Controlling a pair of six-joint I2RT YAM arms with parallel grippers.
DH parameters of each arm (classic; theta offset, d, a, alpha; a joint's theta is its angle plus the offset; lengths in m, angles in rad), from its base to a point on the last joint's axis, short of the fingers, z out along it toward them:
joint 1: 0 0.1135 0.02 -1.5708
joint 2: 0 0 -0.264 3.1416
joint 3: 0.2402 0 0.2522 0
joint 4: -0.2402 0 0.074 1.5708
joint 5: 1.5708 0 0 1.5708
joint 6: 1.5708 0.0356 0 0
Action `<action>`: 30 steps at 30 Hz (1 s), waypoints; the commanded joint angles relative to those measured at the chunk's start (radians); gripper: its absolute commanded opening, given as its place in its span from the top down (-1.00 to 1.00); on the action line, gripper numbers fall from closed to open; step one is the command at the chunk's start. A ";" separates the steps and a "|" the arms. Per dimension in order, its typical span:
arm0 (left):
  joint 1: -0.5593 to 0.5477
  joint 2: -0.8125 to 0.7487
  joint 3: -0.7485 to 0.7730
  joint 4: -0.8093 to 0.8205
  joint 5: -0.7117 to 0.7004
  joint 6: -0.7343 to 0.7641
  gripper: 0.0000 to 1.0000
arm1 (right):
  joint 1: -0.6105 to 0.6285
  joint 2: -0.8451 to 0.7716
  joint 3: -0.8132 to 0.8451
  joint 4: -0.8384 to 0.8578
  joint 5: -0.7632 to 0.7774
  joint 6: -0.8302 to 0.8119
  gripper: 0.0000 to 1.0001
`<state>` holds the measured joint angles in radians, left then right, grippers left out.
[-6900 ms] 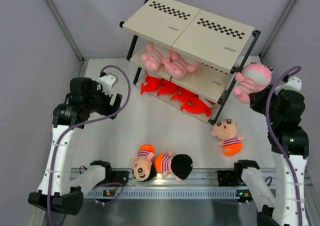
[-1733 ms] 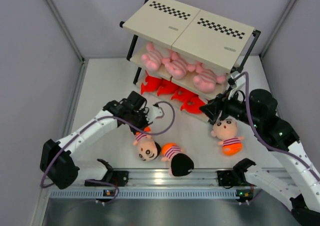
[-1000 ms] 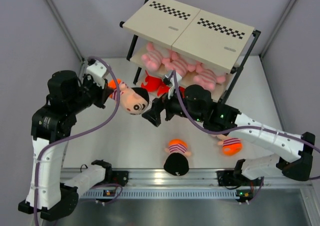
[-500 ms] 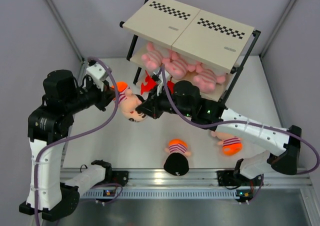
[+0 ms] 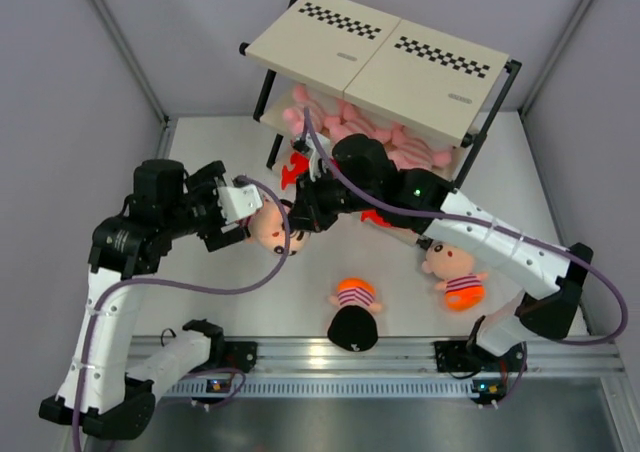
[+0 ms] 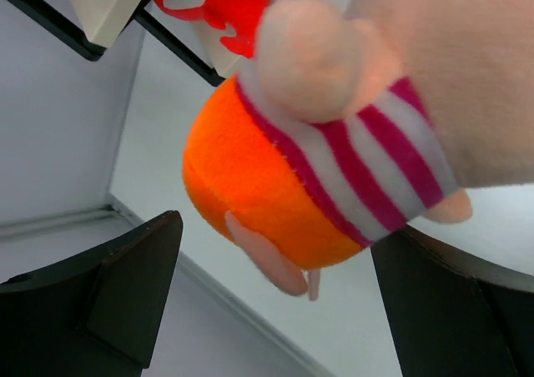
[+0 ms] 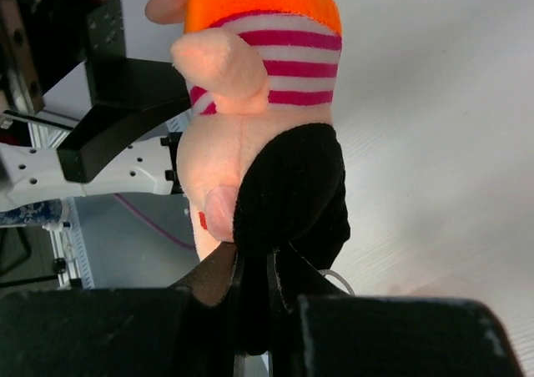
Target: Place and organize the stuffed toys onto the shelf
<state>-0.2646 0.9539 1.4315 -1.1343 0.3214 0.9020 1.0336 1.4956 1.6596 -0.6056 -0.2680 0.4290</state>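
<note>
One boy doll (image 5: pixel 272 228) hangs in the air between both grippers. My right gripper (image 5: pixel 302 215) is shut on its black hair (image 7: pixel 292 185); in the right wrist view (image 7: pixel 267 268) the doll hangs head-first from the jaws. My left gripper (image 5: pixel 238 214) is open, and its fingers (image 6: pixel 142 260) stand wide on either side of the doll's orange shorts (image 6: pixel 250 185) without touching. Two more boy dolls lie on the table, one at the front (image 5: pixel 352 312) and one to the right (image 5: pixel 455 272). Pink plush animals (image 5: pixel 410 154) lie on the middle board of the shelf (image 5: pixel 380 57).
Red plush toys (image 5: pixel 298 168) fill the shelf's bottom board. The right arm reaches across the middle of the table in front of the shelf. Grey walls close in the left, right and back. A metal rail (image 5: pixel 340 357) runs along the near edge.
My right gripper has closed on the doll's hair. My left gripper has let go of the doll's body and opened, and it has turned.
</note>
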 commanded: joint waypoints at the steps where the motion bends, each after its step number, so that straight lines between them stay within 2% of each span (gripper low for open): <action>1: -0.007 -0.121 -0.064 -0.008 -0.024 0.403 -0.96 | -0.017 0.051 0.095 -0.057 -0.074 0.019 1.00; 3: -0.007 -0.158 -0.078 -0.007 -0.041 0.519 -0.96 | -0.021 0.069 0.129 -0.066 -0.074 0.019 1.00; 9: -0.007 -0.179 -0.028 -0.010 0.031 0.601 -0.96 | -0.032 0.109 0.166 -0.056 -0.102 0.025 1.00; 14: -0.005 -0.230 -0.124 -0.009 0.059 0.751 -0.96 | -0.044 0.133 0.215 -0.036 -0.126 0.053 1.00; 25: -0.005 -0.126 -0.069 -0.002 0.051 0.750 -0.95 | -0.041 0.183 0.289 -0.037 -0.178 0.053 1.00; 29: -0.007 -0.103 -0.066 0.016 0.070 0.756 -0.60 | -0.040 0.193 0.295 -0.017 -0.250 0.053 1.00; 30: -0.005 -0.098 -0.062 0.019 0.074 0.753 -0.33 | -0.040 0.193 0.298 -0.019 -0.250 0.050 1.00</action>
<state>-0.2680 0.8417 1.3338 -1.1507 0.3412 1.6222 0.9981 1.6905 1.8881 -0.6884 -0.4297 0.4759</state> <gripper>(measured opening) 0.764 0.055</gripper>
